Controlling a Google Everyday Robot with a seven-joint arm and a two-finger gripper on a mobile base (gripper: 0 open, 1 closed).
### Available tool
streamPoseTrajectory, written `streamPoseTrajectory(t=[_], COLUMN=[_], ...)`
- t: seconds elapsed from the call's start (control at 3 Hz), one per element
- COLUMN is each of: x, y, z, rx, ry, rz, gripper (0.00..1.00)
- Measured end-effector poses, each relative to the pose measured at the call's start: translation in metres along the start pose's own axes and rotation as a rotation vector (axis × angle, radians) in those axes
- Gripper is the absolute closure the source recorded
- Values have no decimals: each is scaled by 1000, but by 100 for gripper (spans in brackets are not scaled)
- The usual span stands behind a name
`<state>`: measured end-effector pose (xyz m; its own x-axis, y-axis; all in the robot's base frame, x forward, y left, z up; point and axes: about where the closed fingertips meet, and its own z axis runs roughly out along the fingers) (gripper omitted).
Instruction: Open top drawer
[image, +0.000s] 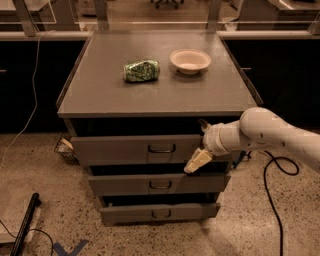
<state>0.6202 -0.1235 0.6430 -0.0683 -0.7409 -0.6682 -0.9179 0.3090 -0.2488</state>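
The top drawer (120, 149) is the widest grey drawer front, right under the cabinet top, with a small metal loop handle (161, 148) at its centre. A dark gap shows above its front, and its inside is hidden. My gripper (200, 145) is at the right part of this drawer front, right of the handle. It is open. One cream finger (198, 161) hangs over the drawer's lower edge and the other (203, 125) is near its upper edge. It holds nothing.
A crumpled green can (141, 70) and a white bowl (190, 60) sit on the cabinet top (100, 95). The middle drawer (125, 185) and bottom drawer (125, 214) lie below. A black cable (272, 200) runs on the floor at right and a black rod (27, 222) lies at left.
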Motion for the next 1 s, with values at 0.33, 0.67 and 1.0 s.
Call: streamPoseTrajectory(t=[0.33,0.67,1.0], x=[0,0,0], y=[-1,-1,-1], z=[-2,-2,-2], rx=[0,0,0], ry=[5,5,5], rz=[6,5,5], gripper=[14,38,61])
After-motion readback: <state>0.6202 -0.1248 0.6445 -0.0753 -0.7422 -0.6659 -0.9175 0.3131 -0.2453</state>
